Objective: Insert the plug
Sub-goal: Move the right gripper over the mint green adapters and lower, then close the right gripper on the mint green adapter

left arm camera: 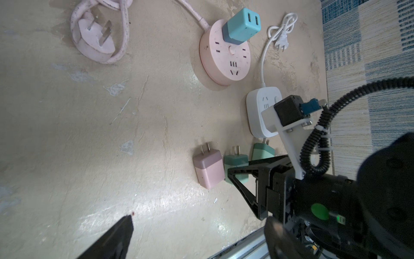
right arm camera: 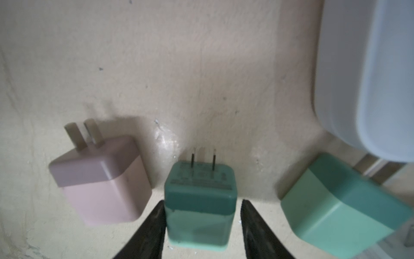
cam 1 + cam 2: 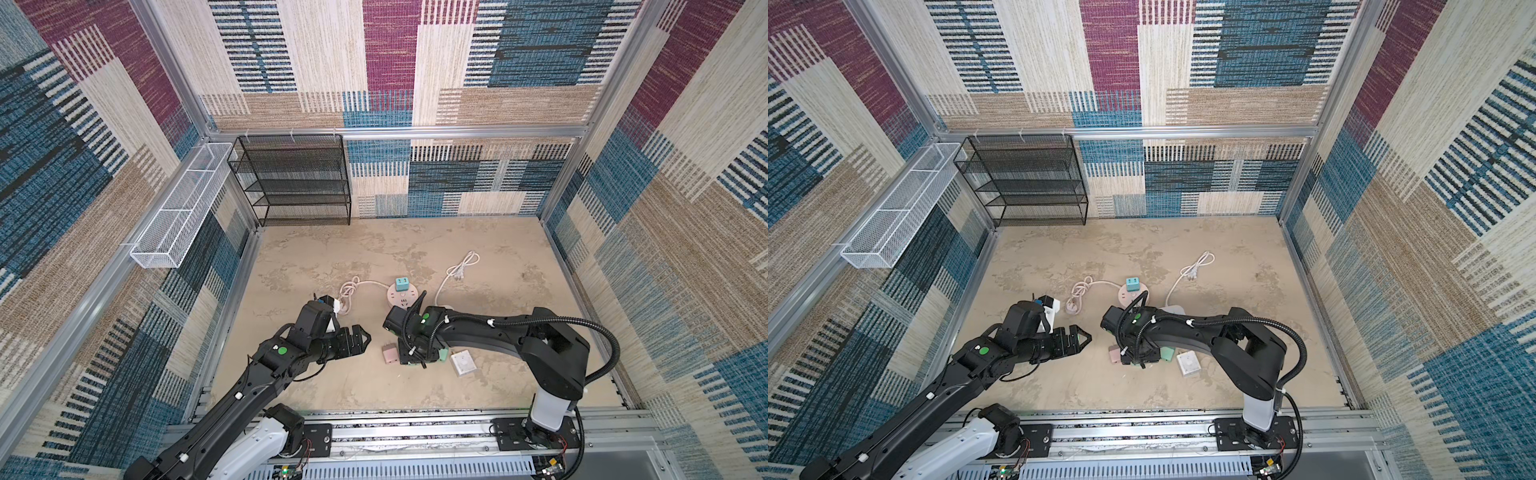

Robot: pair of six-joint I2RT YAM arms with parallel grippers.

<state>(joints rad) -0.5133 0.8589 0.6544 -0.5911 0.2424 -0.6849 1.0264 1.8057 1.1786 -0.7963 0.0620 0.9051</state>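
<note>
Three small plugs lie in a row on the floor with their prongs out. My right gripper (image 2: 202,201) straddles the middle one, a green plug (image 2: 199,179). One finger touches its side and a narrow gap shows at the other, so the jaws stand open around it. A pink plug (image 2: 100,179) lies to one side and another green plug (image 2: 336,208) to the other. In the left wrist view the same green plug (image 1: 236,163) sits under the right gripper's fingers (image 1: 237,172). A round pink socket (image 1: 224,60) carries a blue adapter (image 1: 242,27). My left gripper (image 3: 361,336) hovers open and empty.
A white power strip (image 1: 259,105) with its white cable (image 3: 459,270) lies beside the plugs. The pink cord's own plug (image 1: 94,38) rests coiled to the left. A white square block (image 3: 463,362) lies right of the plugs. A black mesh shelf (image 3: 295,183) and a white basket (image 3: 183,208) stand at the back left.
</note>
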